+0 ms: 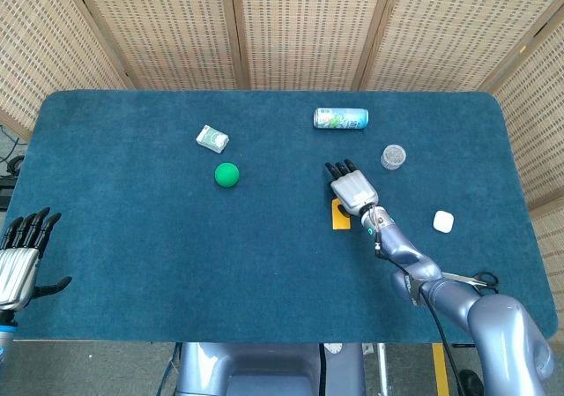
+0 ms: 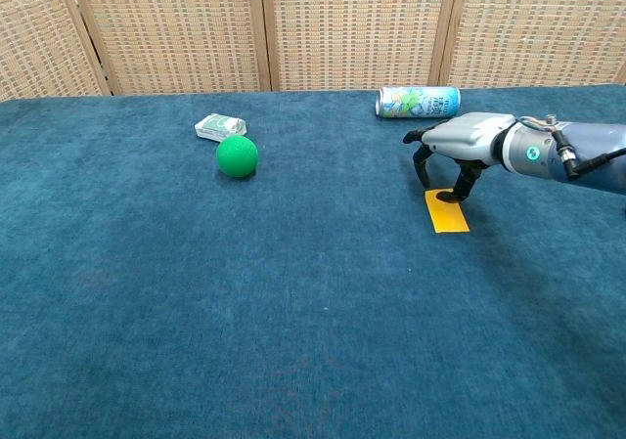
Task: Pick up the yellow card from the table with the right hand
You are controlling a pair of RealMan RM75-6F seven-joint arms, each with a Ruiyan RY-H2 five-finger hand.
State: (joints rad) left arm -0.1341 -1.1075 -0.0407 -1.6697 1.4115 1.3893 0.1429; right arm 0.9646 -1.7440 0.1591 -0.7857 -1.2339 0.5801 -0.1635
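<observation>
the yellow card (image 2: 447,211) lies flat on the blue table covering (image 2: 293,312), right of centre, and we see it from the chest view as a small upright rectangle with its far end under our right hand (image 2: 460,146). from the head view the card (image 1: 340,216) shows only partly, its right edge hidden beneath the hand (image 1: 354,190).

our right hand hovers palm down over the card's far end, fingers curled downward and apart; one dark fingertip (image 2: 445,197) reaches down to the card's far edge and seems to touch it, while the others hang just above the cloth beside it. the card is not lifted, and nothing is held in the hand.

further out, a drink can (image 2: 418,100) lies on its side just behind the hand, near the back of the table. a small round grey container (image 1: 393,157) sits to the right of the hand, and a white block (image 1: 442,221) lies further right. scissors (image 1: 476,280) rest near the front right edge.

well apart to the left, a green ball (image 2: 236,155) sits just in front of a small white and green carton (image 2: 219,125).

our left hand (image 1: 21,257) hovers over the table's front left corner, fingers straight and slightly spread, holding nothing.
</observation>
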